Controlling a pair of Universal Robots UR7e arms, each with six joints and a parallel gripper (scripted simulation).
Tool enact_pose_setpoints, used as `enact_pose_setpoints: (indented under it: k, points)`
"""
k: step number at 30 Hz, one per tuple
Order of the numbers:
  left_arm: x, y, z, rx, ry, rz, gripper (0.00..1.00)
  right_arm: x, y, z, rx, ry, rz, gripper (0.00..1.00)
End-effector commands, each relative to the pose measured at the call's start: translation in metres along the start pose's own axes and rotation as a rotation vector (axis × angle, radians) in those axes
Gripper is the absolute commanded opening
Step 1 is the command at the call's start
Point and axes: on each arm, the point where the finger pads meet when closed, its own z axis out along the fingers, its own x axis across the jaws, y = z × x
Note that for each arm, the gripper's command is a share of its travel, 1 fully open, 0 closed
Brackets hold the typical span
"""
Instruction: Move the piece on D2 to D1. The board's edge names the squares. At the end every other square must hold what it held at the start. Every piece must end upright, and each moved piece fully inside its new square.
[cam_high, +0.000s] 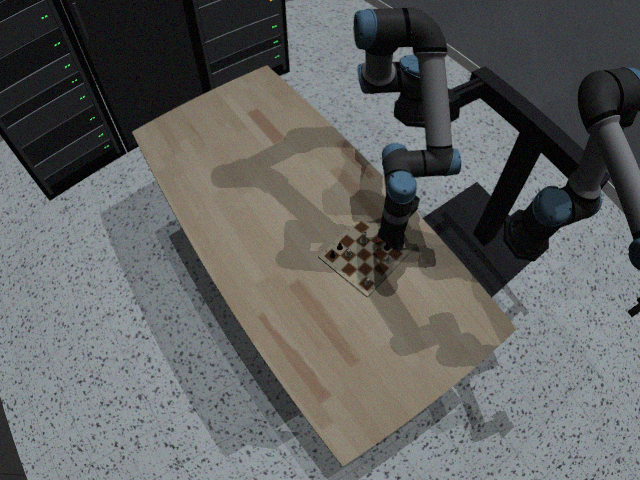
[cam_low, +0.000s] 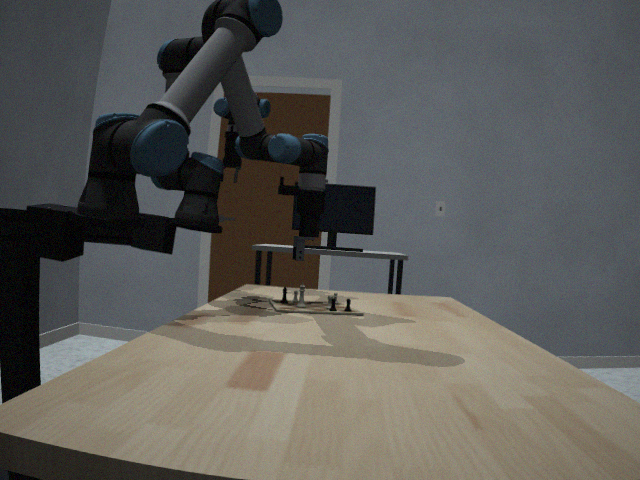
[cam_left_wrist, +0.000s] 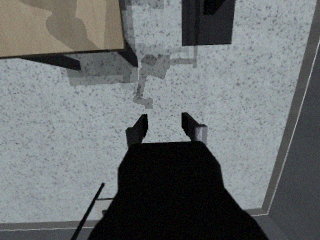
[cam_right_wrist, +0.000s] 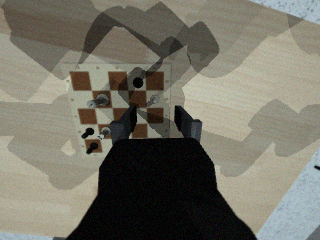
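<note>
The chessboard (cam_high: 364, 268) (cam_low: 320, 311) (cam_right_wrist: 98, 80) has edge labels too small to read. A small pale piece (cam_low: 295, 297) (cam_right_wrist: 154, 99) stands upright on a light edge square; the dark square (cam_right_wrist: 136, 97) inward of it is empty. My right gripper (cam_right_wrist: 155, 113) (cam_low: 298, 254) is open and empty, raised well above the board, roughly over that piece. A large pale piece (cam_high: 363, 238) (cam_low: 301, 297) (cam_right_wrist: 101, 100) stands on a dark square farther across that row. My left gripper (cam_left_wrist: 164, 120) is open and empty, away from the table over the floor.
A black piece (cam_high: 387, 247) (cam_low: 284, 296) (cam_right_wrist: 138, 82) stands diagonally beside the small pale one. Two black pieces and a pale piece (cam_high: 348, 253) (cam_right_wrist: 104, 132) cluster near one corner. Another pale piece (cam_high: 367, 282) at another corner is hidden by the gripper in the right wrist view.
</note>
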Motion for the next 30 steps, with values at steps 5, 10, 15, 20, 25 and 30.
enact_pose_setpoints:
  k: [5,10,15,20,25,30]
  points:
    - [0.000,0.000,0.000,-0.001,0.000,0.000,1.00,0.000,0.000,-0.040,-0.001,0.001,0.000,1.00]
    - [0.000,0.000,0.000,-0.001,0.000,0.000,1.00,0.000,0.000,-0.052,-0.001,0.001,0.000,1.00]
    - [0.000,0.000,0.000,-0.001,0.000,0.000,1.00,0.000,0.000,-0.061,-0.001,0.001,0.000,1.00]
    - [0.000,0.000,0.000,-0.001,0.000,0.000,1.00,0.000,0.000,-0.062,-0.001,0.001,0.000,1.00]
    - [0.000,0.000,0.000,-0.001,0.000,0.000,1.00,0.000,0.000,-0.062,-0.001,0.001,0.000,1.00]
    - [0.000,0.000,0.000,-0.001,0.000,0.000,1.00,0.000,0.000,-0.062,-0.001,0.001,0.000,1.00]
